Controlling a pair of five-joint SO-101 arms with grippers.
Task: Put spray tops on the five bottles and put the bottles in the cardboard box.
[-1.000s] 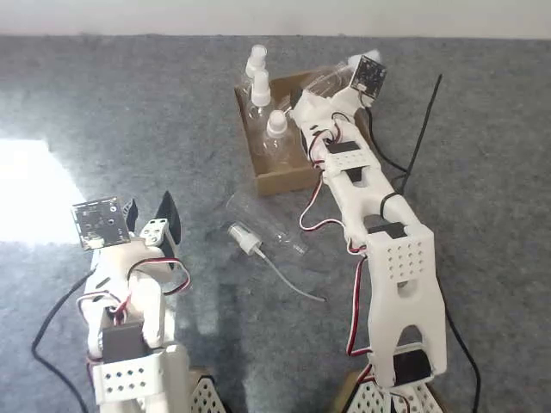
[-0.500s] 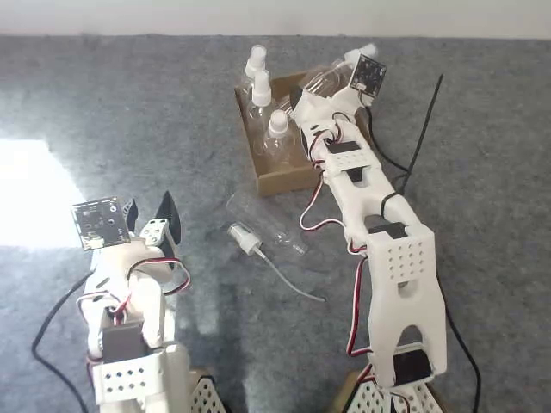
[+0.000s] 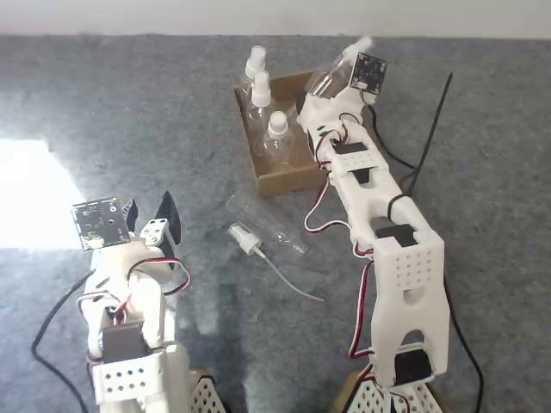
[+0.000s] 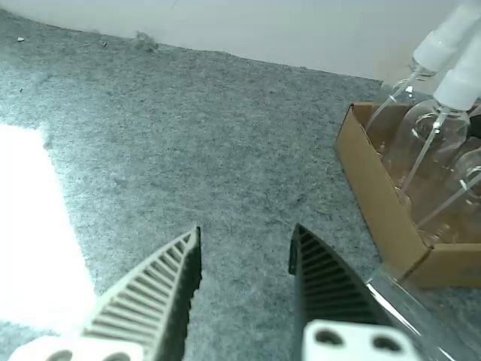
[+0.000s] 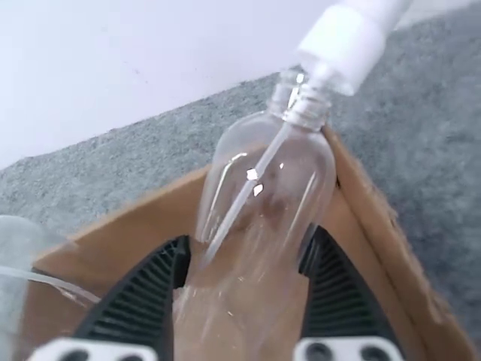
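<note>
Capped bottle (image 5: 263, 180) is clamped at mid-body by the right gripper (image 5: 248, 248), tilted over the cardboard box (image 3: 284, 179) | light, thin-walled, slippery plastic, judged best gripped gently | left gripper (image 4: 244, 248) is held agape.

Surface (image 3: 129, 103): grey, carpet-like texture, wall edge along the far side. Bright light patch (image 3: 26, 194) on its left.

Directly on it:
- cardboard box (image 3: 284, 179), far centre, open top, sitting flat. Also in left wrist view (image 4: 376, 188).
- clear bottle (image 3: 263, 219), no top, on its side just in front of the box's near wall, not touching the box.
- spray top (image 3: 244, 238), loose, just beside that bottle on the near side; contact can't be confirmed. Its dip tube (image 3: 293, 280) trails away toward the near right.
- black cable (image 3: 426, 129) right of the box.
- both arm bases (image 3: 379, 396) at the near edge.
</note>
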